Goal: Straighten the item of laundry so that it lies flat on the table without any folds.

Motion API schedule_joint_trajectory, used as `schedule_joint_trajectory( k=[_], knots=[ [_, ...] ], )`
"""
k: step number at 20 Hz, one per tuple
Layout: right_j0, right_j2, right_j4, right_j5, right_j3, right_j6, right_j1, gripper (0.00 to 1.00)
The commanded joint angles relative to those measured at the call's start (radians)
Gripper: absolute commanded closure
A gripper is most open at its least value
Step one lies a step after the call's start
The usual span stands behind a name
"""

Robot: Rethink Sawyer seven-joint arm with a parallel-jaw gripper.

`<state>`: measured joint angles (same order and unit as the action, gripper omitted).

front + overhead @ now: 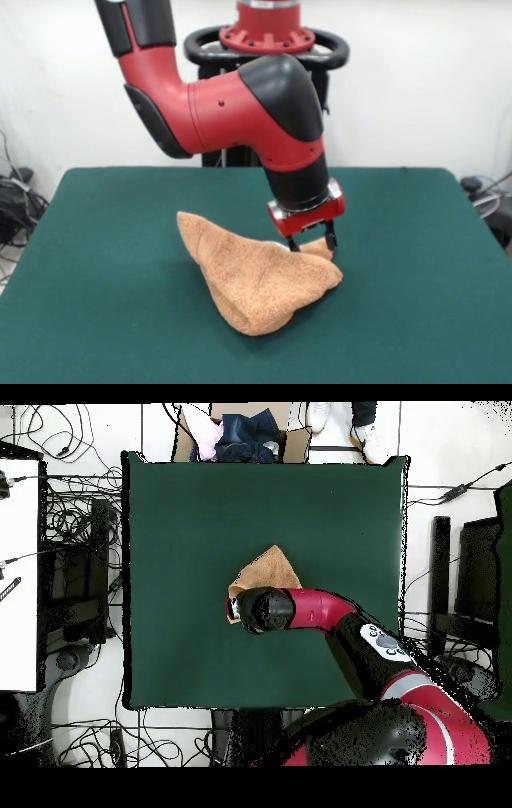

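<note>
1. The table (96,264) takes up most of the scene, a broad dark green top with bare felt on every side of the work.
2. The arm (240,104) comes down over the middle of it, wrist pointing down at a slight tilt.
3. The towel (256,280) lies near the table's centre, bunched into a folded, roughly triangular heap, one corner stretched away from the arm and the bulk doubled over itself. It is far from flat.
4. The gripper (310,238) sits at the heap's edge nearest the robot, its dark fingers (293,242) set wide with a raised tuft of cloth between them; I judge it is not pinching that corner.
5. The step in hand looks like the grasp of one corner for unfolding.
6. Next, I would expect a lift and a pull away from the heap, so the doubled layer peels open, then a low release.
</note>
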<state>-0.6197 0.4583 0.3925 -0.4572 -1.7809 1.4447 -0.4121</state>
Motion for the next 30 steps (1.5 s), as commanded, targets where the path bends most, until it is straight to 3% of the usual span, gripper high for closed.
schedule_joint_trajectory(
  k=[1, 12, 30],
  knots=[
    [0.024, 0.065, 0.014, -0.065, 0.018, -0.01, -0.049, 0.0],
    [0.048, 0.073, -0.025, -0.159, 0.028, -0.002, -0.119, 0.0],
    [0.038, 0.108, -0.01, -0.135, 0.117, -0.044, -0.005, 0.0]
  ],
)
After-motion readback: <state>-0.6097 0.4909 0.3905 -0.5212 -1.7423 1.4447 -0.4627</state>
